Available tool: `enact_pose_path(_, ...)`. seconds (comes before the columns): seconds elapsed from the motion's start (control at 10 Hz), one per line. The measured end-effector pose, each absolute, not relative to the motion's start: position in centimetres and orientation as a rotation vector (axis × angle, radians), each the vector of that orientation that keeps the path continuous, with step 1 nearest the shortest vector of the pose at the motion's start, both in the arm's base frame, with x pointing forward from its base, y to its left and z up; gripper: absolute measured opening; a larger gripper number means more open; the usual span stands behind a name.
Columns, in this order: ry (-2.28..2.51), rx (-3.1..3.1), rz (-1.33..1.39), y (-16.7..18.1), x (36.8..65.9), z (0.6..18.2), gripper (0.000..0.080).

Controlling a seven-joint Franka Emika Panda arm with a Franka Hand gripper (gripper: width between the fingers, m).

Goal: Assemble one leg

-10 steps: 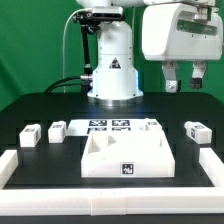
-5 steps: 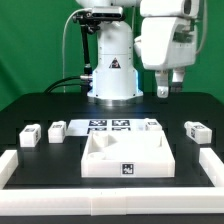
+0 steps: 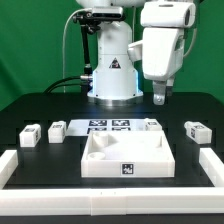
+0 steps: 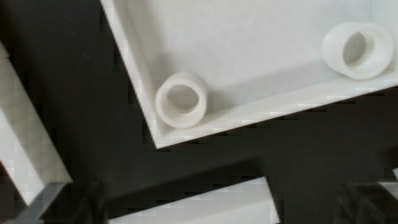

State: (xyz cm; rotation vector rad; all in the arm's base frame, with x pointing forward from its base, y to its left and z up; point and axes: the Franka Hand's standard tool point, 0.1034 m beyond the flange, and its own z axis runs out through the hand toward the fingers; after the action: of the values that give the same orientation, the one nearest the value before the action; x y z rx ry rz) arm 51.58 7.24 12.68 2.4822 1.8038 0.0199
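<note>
A matte black tabletop (image 3: pixel 40 105) fills the scene, with a green backdrop behind it. On it lie small, chunky white plastic blocks, each with a black-and-white square tag. The leftmost leg (image 3: pixel 30 136) and the second leg (image 3: pixel 57 129) sit near each other on the exterior view's left. The rightmost leg (image 3: pixel 197 130) sits well apart on the exterior view's right. What looks like a fourth leg (image 3: pixel 152 124) lies just behind the back corner of the tray-shaped piece (image 3: pixel 100 160). That piece is a large square of smooth white plastic with raised walls and a tag on its front face. The wrist view shows one of its corners and two round ring-shaped sockets (image 4: pixel 183 98) inside. The flat marker board (image 3: pixel 108 126) lies just behind it. Long white rails (image 3: pixel 20 165) border the table's near edge and sides. The arm's glossy white base (image 3: pixel 112 70) stands at the back. The gripper (image 3: pixel 161 96) hangs high above the table, over the exterior view's right half and well clear of every leg. It has nothing in its grasp. Its grey fingers (image 3: pixel 157 95) are seen nearly edge-on, so I cannot tell how far apart they stand.
</note>
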Motion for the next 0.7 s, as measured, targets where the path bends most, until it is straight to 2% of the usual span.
enact_pose_path(0.1, 1.824, 2.469, 0.015, 7.0, 51.5, 12.6, 0.0650)
enact_pose_path(0.4, 2.176, 2.195, -0.081, 4.8, 48.7, 10.6, 0.0650)
enact_pose_path(0.7, 2.215, 2.165, -0.092, 4.3, 48.6, 10.4, 0.0650)
